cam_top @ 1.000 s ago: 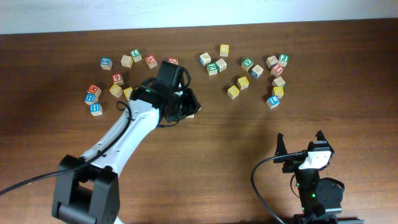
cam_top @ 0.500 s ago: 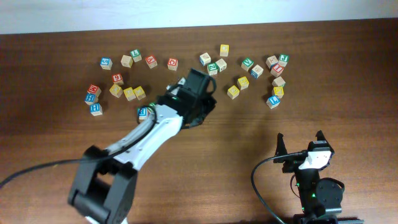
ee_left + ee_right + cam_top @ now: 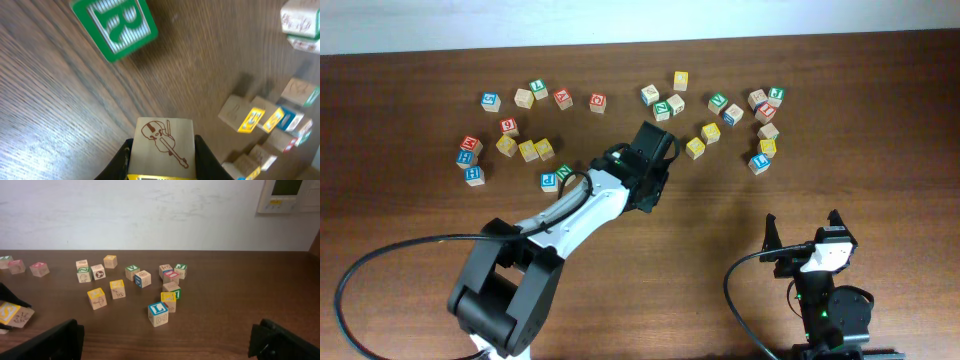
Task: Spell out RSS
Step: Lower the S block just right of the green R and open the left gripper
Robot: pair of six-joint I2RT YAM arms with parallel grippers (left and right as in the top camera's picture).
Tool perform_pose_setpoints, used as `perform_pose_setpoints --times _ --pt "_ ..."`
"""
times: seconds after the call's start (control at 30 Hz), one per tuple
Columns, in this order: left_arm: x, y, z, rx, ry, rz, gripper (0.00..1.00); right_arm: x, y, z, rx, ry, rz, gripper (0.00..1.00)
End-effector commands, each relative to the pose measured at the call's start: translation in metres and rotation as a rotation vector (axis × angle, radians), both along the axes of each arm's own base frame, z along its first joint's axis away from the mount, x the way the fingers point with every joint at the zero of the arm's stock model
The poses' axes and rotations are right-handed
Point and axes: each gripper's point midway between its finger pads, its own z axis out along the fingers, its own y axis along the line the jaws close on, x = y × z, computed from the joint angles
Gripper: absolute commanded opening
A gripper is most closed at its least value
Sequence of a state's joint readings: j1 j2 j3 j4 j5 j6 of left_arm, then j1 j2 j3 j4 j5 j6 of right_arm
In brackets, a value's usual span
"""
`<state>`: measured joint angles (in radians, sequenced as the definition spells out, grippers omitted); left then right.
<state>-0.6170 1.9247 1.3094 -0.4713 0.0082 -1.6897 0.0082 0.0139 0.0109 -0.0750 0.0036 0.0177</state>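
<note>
Three cubes are wanted for the word, and the overhead view shows none of them plainly. The left claw (image 3: 646,188) hangs over the middle of the worktop (image 3: 420,230) with its load hidden beneath the arm. The right claw (image 3: 802,225) sits near the lower right edge, spread wide and empty. The scattered cubes (image 3: 695,148) lie loose in two groups along the far side, their letters too small to read, so I cannot tell which other yellow one is needed. No box, tray or other container appears, and everything lies straight on the wood. From the left wrist, the left claw is closed to a cube's width on the yellow-faced cube (image 3: 162,142), pinching two opposite side faces with a violin drawing turned to the camera. Whether that cube touches the wood I cannot tell. The R cube (image 3: 115,27), green-bordered, lies flat nearby and apart from it. As small wooden blocks, these should be light, rigid and hardly fragile. I judge the smooth faces could twist in an off-centre pinch, so flat opposite sides, squarely centred, are the place to hold. From the right wrist, the held cube shows at the far left edge with what looks like an S on its yellow face. The right claw's fingers frame the bottom corners, with nothing between.
</note>
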Motion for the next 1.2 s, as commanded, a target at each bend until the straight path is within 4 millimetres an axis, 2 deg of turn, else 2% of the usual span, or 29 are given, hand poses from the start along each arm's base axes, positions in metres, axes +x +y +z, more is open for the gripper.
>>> perform_pose_setpoints --times 0.0,0.2,0.43,0.6,0.77,0.83,1.0,1.17 --pt "0.011 0.016 0.0 0.06 -0.032 0.099 0.22 0.0 -0.001 -0.003 -0.007 0.005 -0.005 0.98" --pt "0.009 0.012 -0.002 0.041 -0.019 0.112 0.24 0.0 -0.001 -0.003 -0.007 0.005 -0.005 0.98" --pt "-0.003 0.004 -0.028 -0.002 0.09 0.151 0.23 0.0 -0.001 -0.003 -0.007 0.005 -0.005 0.98" --pt "-0.001 0.006 -0.029 0.004 0.081 0.158 0.24 0.0 -0.001 -0.003 -0.007 0.005 -0.005 0.98" --pt "0.0 0.006 -0.029 0.004 0.079 0.158 0.3 0.0 -0.001 -0.003 -0.007 0.005 -0.005 0.98" --pt "0.0 0.005 -0.029 0.004 0.08 0.158 0.39 0.0 -0.001 -0.003 -0.007 0.005 -0.005 0.98" --pt "0.0 0.005 -0.029 0.003 0.079 0.157 0.36 0.0 -0.001 -0.003 -0.007 0.005 -0.005 0.98" --pt "0.005 0.003 -0.025 -0.005 0.053 0.137 0.38 0.0 -0.001 -0.003 -0.007 0.005 -0.005 0.98"
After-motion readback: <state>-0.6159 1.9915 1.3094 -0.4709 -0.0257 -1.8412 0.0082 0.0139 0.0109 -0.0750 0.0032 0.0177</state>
